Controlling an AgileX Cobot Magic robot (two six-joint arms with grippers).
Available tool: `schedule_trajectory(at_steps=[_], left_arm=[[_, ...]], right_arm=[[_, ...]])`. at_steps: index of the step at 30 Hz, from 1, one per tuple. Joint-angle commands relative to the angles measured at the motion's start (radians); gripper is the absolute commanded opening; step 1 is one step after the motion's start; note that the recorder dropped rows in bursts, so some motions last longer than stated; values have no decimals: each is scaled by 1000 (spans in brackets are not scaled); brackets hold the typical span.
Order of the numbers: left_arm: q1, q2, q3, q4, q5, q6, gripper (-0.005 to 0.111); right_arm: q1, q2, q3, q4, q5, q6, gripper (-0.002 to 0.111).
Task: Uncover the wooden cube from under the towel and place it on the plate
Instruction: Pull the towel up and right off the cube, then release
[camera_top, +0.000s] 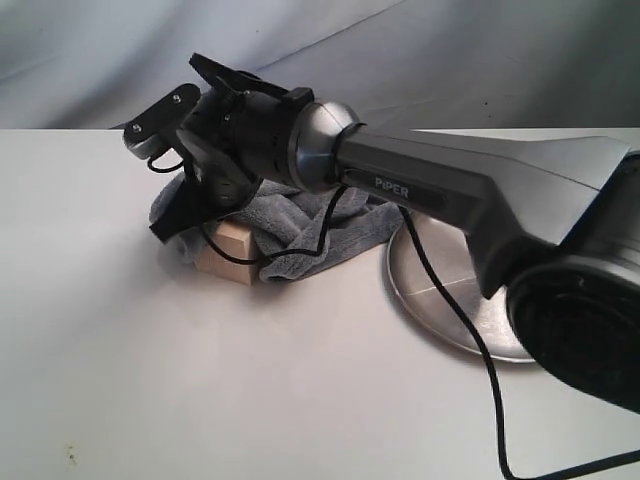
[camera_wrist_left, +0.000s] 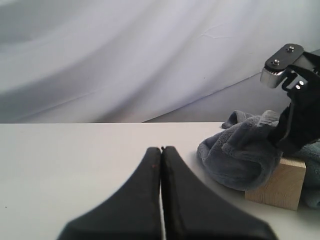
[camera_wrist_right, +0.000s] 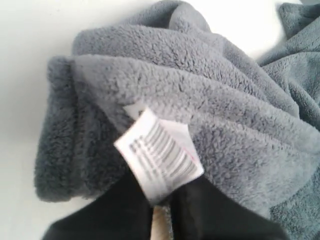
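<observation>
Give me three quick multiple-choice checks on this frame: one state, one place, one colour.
1. The left gripper is:
A. wide open
B. half open
C. shut, with nothing between the fingers

2. The wooden cube sits:
A. in the left gripper
B. on the table, partly under the towel
C. on top of the towel

3. The towel's label is:
A. white
B. red
C. yellow

Answers:
1. C. In the left wrist view the two fingers meet with no gap, and nothing is held between them.
2. B. The exterior view shows the cube's front faces bare on the table, with cloth draped over its far side.
3. A. The right wrist view shows a white tag with grey print.
</observation>
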Motion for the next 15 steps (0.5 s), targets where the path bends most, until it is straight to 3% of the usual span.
schedule_trajectory(at_steps=[1, 15], left_arm=[[2, -4, 4, 1, 0, -3, 0], [2, -4, 4, 1, 0, -3, 0]], right_arm=[[-10, -61, -5, -24, -52, 12, 0], [-279, -142, -5, -72, -179, 456, 0]])
